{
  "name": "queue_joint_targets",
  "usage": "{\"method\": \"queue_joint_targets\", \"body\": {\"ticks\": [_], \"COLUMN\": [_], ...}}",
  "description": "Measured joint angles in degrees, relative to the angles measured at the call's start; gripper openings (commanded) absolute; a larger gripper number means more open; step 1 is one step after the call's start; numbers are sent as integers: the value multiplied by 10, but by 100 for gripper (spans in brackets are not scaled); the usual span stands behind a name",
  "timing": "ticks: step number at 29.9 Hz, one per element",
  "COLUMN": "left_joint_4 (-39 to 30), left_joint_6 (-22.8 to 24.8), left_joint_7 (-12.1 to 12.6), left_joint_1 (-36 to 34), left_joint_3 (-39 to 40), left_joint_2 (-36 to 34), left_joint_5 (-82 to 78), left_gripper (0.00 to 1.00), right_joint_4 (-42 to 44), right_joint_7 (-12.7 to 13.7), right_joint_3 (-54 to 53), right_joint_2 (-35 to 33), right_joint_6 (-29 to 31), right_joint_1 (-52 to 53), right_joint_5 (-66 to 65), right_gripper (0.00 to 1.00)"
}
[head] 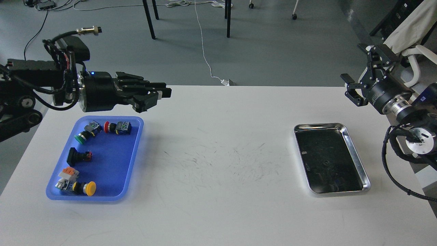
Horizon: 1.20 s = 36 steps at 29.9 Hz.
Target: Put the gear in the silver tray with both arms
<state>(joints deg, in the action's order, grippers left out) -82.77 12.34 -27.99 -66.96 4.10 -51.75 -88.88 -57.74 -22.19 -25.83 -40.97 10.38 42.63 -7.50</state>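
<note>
Sitting on the right side of the white table (218, 212) is the silver tray (355, 155), nothing in it but reflections. Left gripper (160, 94) hovers over the top edge of the blue tray (112, 164), jaws pressed narrow with nothing between them. Right gripper (351, 89) hangs off the table's far right corner, jaws spread wide. Blue tray holds push buttons: green (81, 137), red (107, 127), yellow (90, 188)

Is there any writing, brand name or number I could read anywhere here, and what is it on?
None can be read.
Push-button switches in the blue tray: pale patches on the red-capped one may be labels; too small and blurred.
Silver tray: reflections only, no text.
Left claw: no visible markings. Right claw: white lettering on its black body, too small to read.
</note>
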Motion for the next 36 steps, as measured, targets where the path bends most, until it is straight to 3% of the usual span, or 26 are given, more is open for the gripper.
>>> {"method": "queue_joint_targets", "body": {"ticks": [11,20,36], "left_joint_4": [10,83,235], "left_joint_6": [-4,-4,-4], "left_joint_7": [0,0,0], "left_joint_1": [59,112,135], "left_joint_3": [-6,-6,-7], "left_joint_2": [167,283,453], "left_joint_5": [-61,-108,-125], "left_gripper": [9,9,10], "right_joint_4": [-1,2,15], "right_joint_7": [0,1,1], "right_joint_3": [-18,-47,-73], "right_joint_2": [-4,-5,0], "right_joint_6": [-10,-14,-20], "right_joint_1": [3,1,-1], "right_joint_5": [0,7,8], "right_gripper": [99,99,99]}}
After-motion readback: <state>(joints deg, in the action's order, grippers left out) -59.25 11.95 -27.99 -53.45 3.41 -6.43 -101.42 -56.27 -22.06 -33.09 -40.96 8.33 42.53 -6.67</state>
